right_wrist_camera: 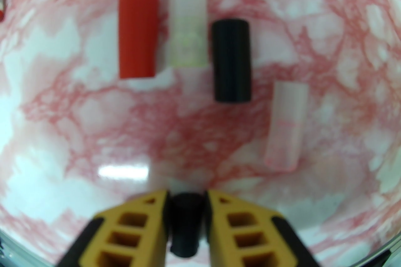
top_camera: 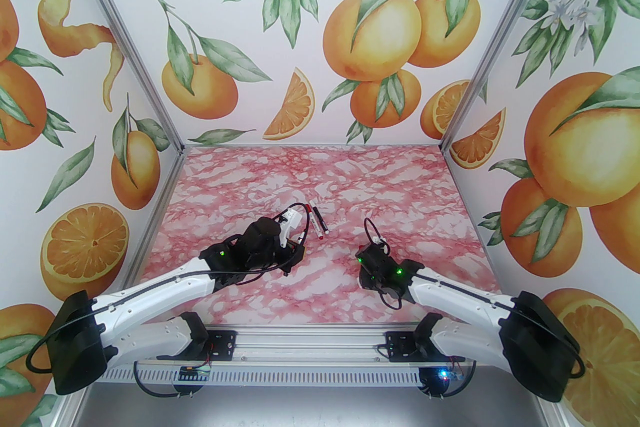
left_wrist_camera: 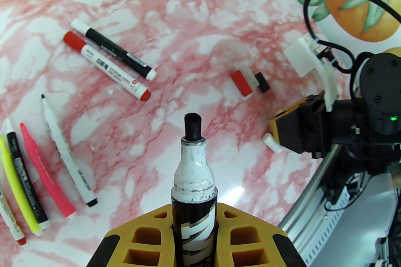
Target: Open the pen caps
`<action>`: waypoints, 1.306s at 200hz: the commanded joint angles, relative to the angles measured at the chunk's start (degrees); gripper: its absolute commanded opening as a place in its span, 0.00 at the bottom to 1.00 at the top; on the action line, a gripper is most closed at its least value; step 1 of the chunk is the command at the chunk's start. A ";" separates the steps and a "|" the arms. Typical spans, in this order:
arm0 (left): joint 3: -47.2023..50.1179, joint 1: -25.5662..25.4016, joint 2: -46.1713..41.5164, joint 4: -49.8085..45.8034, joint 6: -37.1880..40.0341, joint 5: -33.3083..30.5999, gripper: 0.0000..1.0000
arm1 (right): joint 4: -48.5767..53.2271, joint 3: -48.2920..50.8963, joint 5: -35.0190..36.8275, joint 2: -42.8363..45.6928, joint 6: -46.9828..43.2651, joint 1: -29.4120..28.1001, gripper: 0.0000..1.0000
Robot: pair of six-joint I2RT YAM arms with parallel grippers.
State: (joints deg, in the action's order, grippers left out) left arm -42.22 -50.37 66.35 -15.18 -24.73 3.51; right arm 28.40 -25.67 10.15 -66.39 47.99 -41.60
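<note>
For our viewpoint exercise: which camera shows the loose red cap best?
Right wrist: the red cap lies large and whole, though slightly blurred. Left wrist shows it small but sharp. From the top it is a red speck beside the right arm.

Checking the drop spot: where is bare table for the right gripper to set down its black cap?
Bare marble lies between the right gripper and the red cap, also between that cap and the two capped markers. Crowded: the loose cap row, the uncapped pens.
</note>
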 commanded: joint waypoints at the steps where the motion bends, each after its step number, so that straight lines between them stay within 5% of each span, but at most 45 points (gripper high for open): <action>1: -1.16 -0.07 3.64 1.64 -3.38 -4.94 0.00 | 1.31 -1.78 2.14 1.14 -1.35 -0.39 0.28; 44: -4.30 -0.06 10.65 1.21 -5.08 -7.92 0.00 | 2.96 -2.87 1.22 9.10 -4.22 -0.41 0.34; 116: -13.47 0.04 23.63 -1.70 -9.10 -16.89 0.00 | 1.88 -3.06 -6.20 24.61 -9.25 -0.32 0.61; 178: -21.10 0.53 32.82 -7.58 -11.05 -21.31 0.01 | -0.18 -1.72 -13.73 33.03 -11.41 -0.33 0.99; 261: -24.08 2.05 39.06 -10.79 -12.09 -23.00 0.03 | -0.37 -0.37 -15.60 36.60 -10.66 -0.34 1.00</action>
State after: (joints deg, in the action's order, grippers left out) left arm -63.88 -48.75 104.05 -24.32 -36.07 -18.04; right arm 28.84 -26.61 -4.54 -30.00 37.60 -41.60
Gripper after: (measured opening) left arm 0.170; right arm 0.997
